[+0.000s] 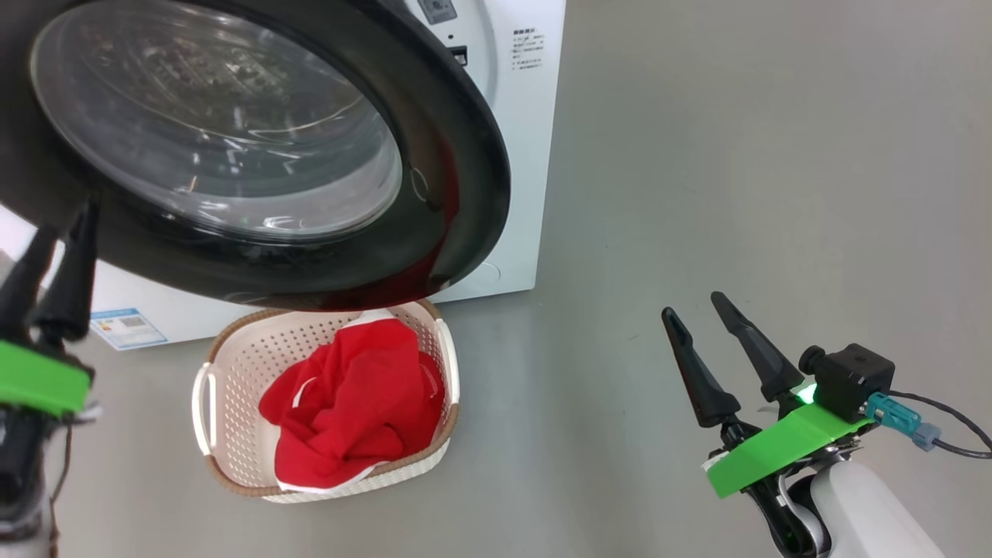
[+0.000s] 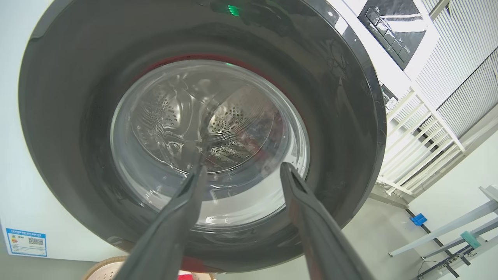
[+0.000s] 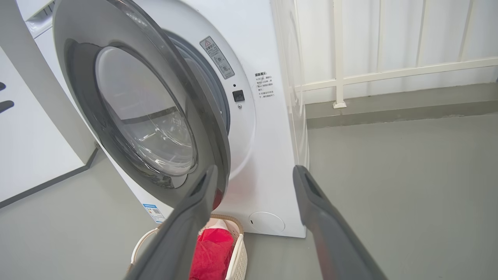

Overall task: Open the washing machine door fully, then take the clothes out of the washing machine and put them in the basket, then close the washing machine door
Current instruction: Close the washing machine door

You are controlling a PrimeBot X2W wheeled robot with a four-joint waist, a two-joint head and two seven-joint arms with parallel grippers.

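Washing machine door overhangs the basket at 7 o'clock; bare floor at 3 o'clock. My left gripper and right gripper gape, empty.

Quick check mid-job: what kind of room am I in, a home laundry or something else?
Probably a lab or test space, not a home: the washing machine stands on a plain grey floor, with white railing nearby and metal stands further off.
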